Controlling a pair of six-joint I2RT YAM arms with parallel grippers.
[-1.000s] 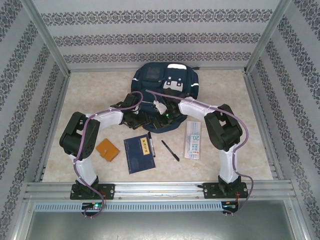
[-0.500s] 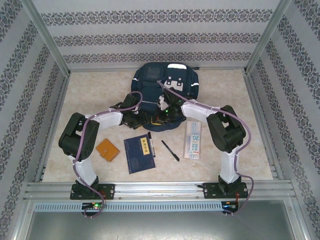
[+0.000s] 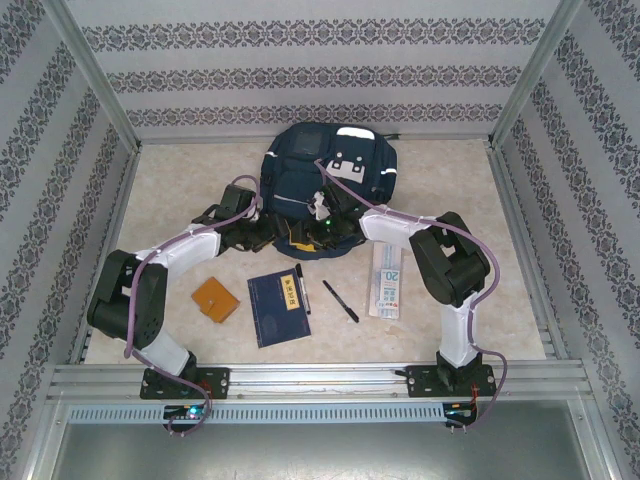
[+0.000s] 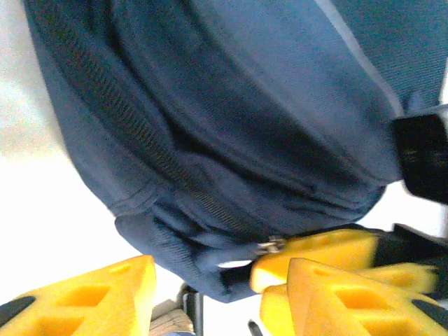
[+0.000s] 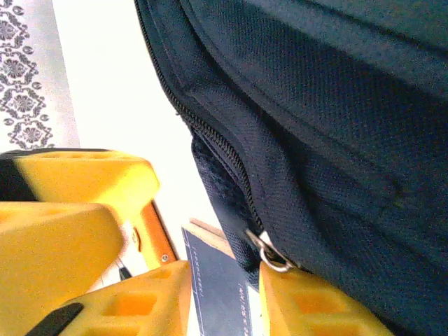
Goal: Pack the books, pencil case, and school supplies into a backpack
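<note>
**Item count and position (overhead view)**

- One backpack [image 3: 335,170] lies at the far middle of the table [image 3: 180,190], its near edge towards the arms.
- Two books lie in front of it. The navy book [image 3: 276,310] is near the centre, and the orange-brown booklet [image 3: 216,299] is to its left, apart from it.
- There are two black pens. The first pen [image 3: 301,287] lies along the navy book's right edge. The second pen [image 3: 340,300] lies at an angle just right of it, between the book and the pencil case.
- One pencil case [image 3: 386,281] lies to the right, its far end beneath the right arm's forearm.
- All five loose items are outside the backpack.

**Left gripper**

In the left wrist view, the left gripper [image 4: 220,280] is at the backpack's lower edge. Its two yellow fingers [image 4: 84,297] stand apart with a fold of navy fabric hanging between them. It cannot be told whether they press on the fold.

**Right gripper**

In the right wrist view, the right gripper [image 5: 224,280] is at the same edge, close beside the left one. Its jaws are released, and the navy book and the table are visible through the gap. One metal zipper pull [image 5: 269,257] sits at the tip of one finger, at the end of the zipper track [image 5: 210,140], and is not clamped.
</note>
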